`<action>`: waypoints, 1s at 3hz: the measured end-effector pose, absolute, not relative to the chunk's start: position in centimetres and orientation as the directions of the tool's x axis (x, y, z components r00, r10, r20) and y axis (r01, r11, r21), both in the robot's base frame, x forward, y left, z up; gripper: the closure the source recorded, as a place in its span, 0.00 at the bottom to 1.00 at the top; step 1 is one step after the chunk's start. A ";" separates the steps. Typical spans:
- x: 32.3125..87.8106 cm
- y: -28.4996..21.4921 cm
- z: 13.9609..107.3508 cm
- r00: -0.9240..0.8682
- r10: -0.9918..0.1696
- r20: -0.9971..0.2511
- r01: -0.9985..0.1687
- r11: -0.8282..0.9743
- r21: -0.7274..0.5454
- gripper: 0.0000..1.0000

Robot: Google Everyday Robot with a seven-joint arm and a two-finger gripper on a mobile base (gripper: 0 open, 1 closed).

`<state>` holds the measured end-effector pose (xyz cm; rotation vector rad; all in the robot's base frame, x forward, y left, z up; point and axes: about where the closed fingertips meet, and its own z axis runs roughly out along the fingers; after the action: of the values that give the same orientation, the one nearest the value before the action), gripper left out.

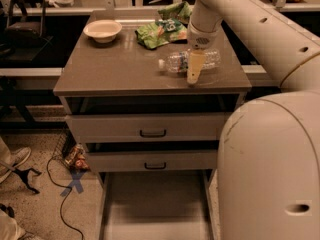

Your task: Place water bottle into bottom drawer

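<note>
The water bottle point(186, 61) lies on its side on the cabinet top, white cap pointing left, clear and ribbed. My gripper point(194, 70) hangs from the arm coming in from the upper right and stands right over the bottle's middle, its pale fingers in front of the bottle and reaching down to the cabinet top. The bottom drawer point(155, 209) is pulled far out at floor level, wide and shallow with a bare grey floor.
A white bowl point(102, 30) sits at the cabinet top's back left. Green snack bags point(161, 30) lie behind the bottle. Two upper drawers point(150, 128) with black handles stand slightly open. My large white base point(270, 174) fills the lower right. Cables and shoes lie on the floor at left.
</note>
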<state>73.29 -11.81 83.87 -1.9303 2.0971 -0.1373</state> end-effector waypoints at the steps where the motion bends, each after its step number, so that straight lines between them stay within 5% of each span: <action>1: 73.6 -11.8 83.2 -0.067 -0.985 -0.157 -0.965 0.104 -0.242 0.39; 3: 72.4 -13.5 84.3 -0.112 -0.978 -0.178 -0.957 0.155 -0.245 0.85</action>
<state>72.37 -13.55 84.32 -1.8659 2.1408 -0.0981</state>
